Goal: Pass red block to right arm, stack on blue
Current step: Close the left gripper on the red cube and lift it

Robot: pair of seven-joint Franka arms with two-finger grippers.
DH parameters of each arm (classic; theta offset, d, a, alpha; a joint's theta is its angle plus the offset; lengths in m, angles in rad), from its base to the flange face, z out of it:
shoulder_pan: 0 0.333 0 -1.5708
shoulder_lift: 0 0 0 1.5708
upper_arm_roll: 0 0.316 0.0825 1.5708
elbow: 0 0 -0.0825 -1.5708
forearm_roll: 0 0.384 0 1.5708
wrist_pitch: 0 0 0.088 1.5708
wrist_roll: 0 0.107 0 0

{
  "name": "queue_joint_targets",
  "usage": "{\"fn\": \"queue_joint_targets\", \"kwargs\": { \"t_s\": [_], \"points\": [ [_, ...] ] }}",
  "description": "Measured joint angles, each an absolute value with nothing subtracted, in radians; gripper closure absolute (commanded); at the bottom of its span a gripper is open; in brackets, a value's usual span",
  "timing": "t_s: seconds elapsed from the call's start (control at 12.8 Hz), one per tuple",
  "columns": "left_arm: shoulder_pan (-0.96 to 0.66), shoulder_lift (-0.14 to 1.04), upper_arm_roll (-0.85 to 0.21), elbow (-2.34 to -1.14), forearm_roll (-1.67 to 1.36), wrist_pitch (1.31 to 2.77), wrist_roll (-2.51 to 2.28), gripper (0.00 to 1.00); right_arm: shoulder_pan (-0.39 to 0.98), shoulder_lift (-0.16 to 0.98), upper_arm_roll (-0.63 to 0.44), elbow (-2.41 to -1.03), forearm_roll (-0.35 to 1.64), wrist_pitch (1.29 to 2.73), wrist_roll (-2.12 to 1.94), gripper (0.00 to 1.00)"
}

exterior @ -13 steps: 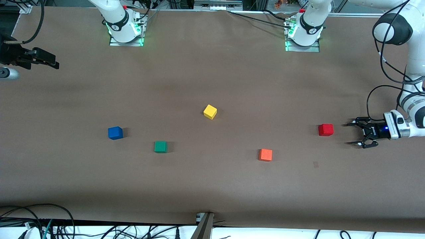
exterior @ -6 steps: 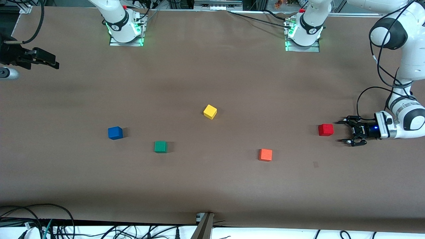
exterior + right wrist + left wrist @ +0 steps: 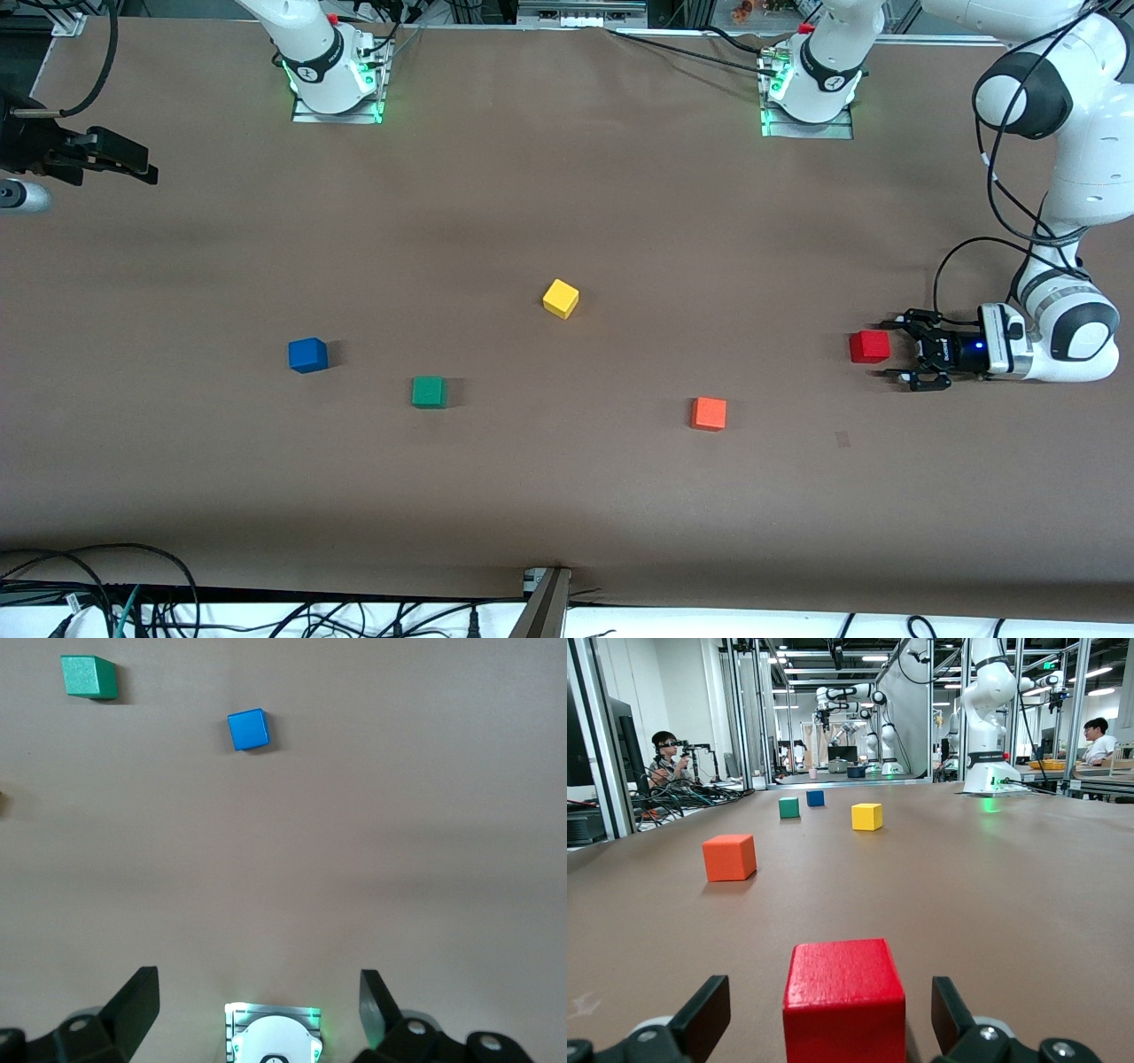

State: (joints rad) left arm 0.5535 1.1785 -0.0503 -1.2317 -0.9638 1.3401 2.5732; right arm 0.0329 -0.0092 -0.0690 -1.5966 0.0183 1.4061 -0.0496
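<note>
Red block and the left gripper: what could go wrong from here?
1. The left gripper lies low and open right at the red block; a finger could nudge the cube instead of straddling it.
2. The right gripper waits at the table's edge, so the handover needs a long carry.
3. The green block sits near the blue block; stacking could bump it.

The left hand (image 3: 833, 1028) is low over the bench (image 3: 1010, 877), with its two black fingers (image 3: 704, 1014) spread apart. The red block (image 3: 844, 999) sits on the bench between them, and a gap shows on each side of it. An orange cube (image 3: 729, 857) lies further out on the bench. A yellow cube (image 3: 866, 816), a green cube (image 3: 788, 807) and the blue cube (image 3: 815, 798) stand well short of the bench edge where a white robot base (image 3: 990, 771) is mounted.
</note>
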Motion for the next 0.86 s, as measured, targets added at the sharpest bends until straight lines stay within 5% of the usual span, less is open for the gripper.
{"fn": "queue_joint_targets", "kwargs": {
  "t_s": [0.24,0.31,0.39,0.55,0.71,0.86],
  "points": [
    [0.541,1.191,-0.05,-1.238,-0.973,1.333,2.573,0.0,0.033,-0.009,-0.069,-1.597,0.018,1.406,-0.05,0.0],
    [0.534,1.199,-0.05,-1.239,-0.977,1.333,2.573,0.2,0.033,-0.009,-0.069,-1.597,0.018,1.406,-0.05,0.0],
    [0.529,1.206,-0.05,-1.239,-0.98,1.333,2.573,0.56,0.033,-0.009,-0.069,-1.597,0.018,1.406,-0.05,0.0],
    [0.526,1.212,-0.05,-1.239,-0.981,1.333,2.573,0.84,0.033,-0.009,-0.069,-1.597,0.018,1.406,-0.05,0.0],
    [0.526,1.212,-0.05,-1.239,-0.981,1.333,2.573,1.0,0.033,-0.009,-0.069,-1.597,0.018,1.406,-0.05,0.0],
    [0.52,1.212,-0.056,-1.239,-0.985,1.331,2.573,1.0,0.033,-0.009,-0.069,-1.597,0.018,1.406,-0.05,0.0]
  ]
}}
